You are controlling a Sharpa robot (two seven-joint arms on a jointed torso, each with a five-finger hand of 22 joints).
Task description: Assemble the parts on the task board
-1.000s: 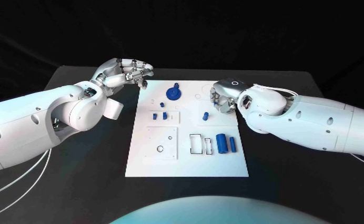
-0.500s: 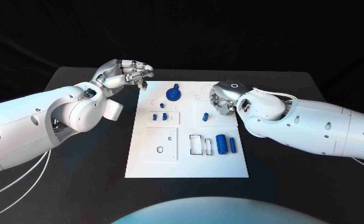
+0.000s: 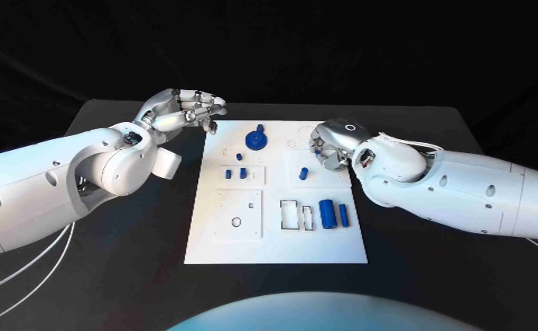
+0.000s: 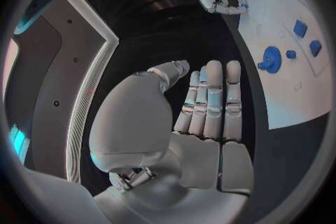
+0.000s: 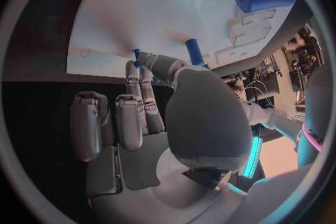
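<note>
Head view: task board [image 3: 225, 245] lies between both hands. Left hand [image 3: 185, 108] empty, fingers loosely curled; right hand [image 3: 327, 144] grip indeterminate. Blue cylinders [image 3: 329, 212] near it appear unplaced.

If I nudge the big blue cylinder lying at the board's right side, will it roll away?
Probably. The blue cylinder is round and lies on its side on the smooth white board, so a sideways push would likely roll it. It looks rigid and smooth, so it may slip in a light pinch.

arms: bulky glossy white shells | left hand [image 3: 185, 107]: silver, segmented | right hand [image 3: 329, 144]: silver | cables: thin white
</note>
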